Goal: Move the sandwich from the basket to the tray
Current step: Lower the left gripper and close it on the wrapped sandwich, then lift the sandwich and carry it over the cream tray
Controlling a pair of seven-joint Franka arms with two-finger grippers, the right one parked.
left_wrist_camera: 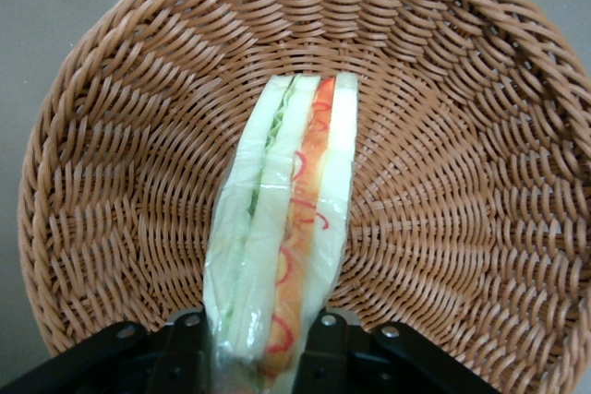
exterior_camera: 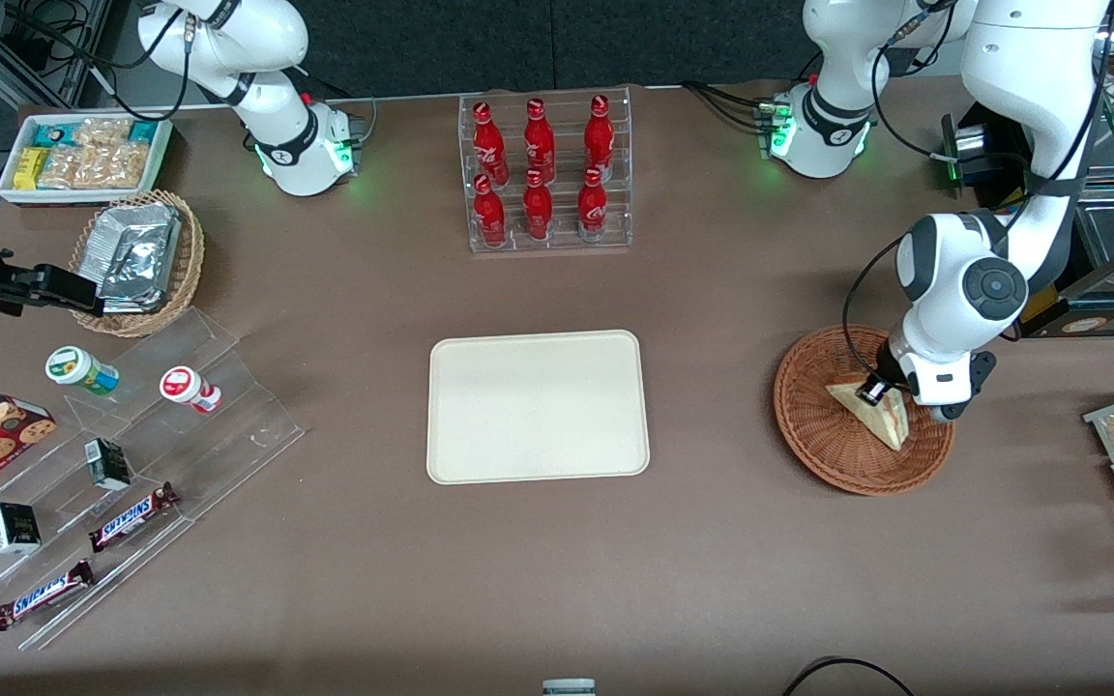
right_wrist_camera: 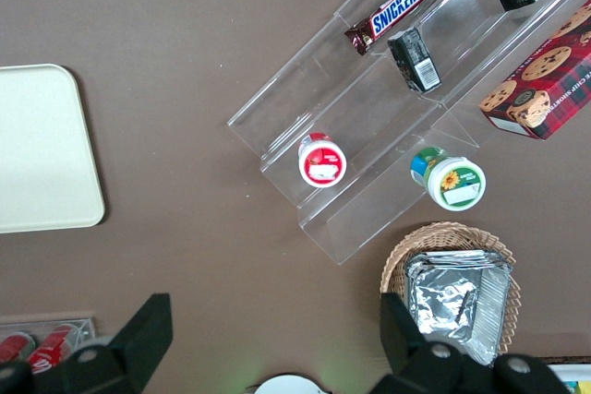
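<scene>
The brown tabletop (exterior_camera: 712, 541) carries everything, and near its middle lies the flat cream-white rectangular tray (exterior_camera: 538, 406) with rounded corners and a low rim, bare on top. Farther from the front camera than the tray stands a clear acrylic rack of six red soda bottles (exterior_camera: 544, 174). Toward the parked arm's end sits a clear stepped acrylic display stand (exterior_camera: 131, 464) holding two Snickers bars (exterior_camera: 131, 516), small dark cartons and two round capped tubs, with a lighter tan wicker basket of silver foil packets (exterior_camera: 136, 261) beside it, farther from the front camera.

Toward the working arm's end rests the round, shallow, reddish-brown woven wicker basket (exterior_camera: 842, 445), well apart from the tray. Inside it lies the small triangular sandwich wedge of pale cream bread (exterior_camera: 876, 414) (wrapped in clear film, judging by the wrist view), its red-pink and green filling stripe (left_wrist_camera: 305, 200) running along the cut edge.

The left arm's pincer (exterior_camera: 874, 391) is down in the basket, at the sandwich's end farther from the front camera. In the wrist view its black fingers (left_wrist_camera: 189, 343) stand on either side of the wedge's near end (left_wrist_camera: 268, 339), clamped against the bread, which still sits on the wicker floor.
</scene>
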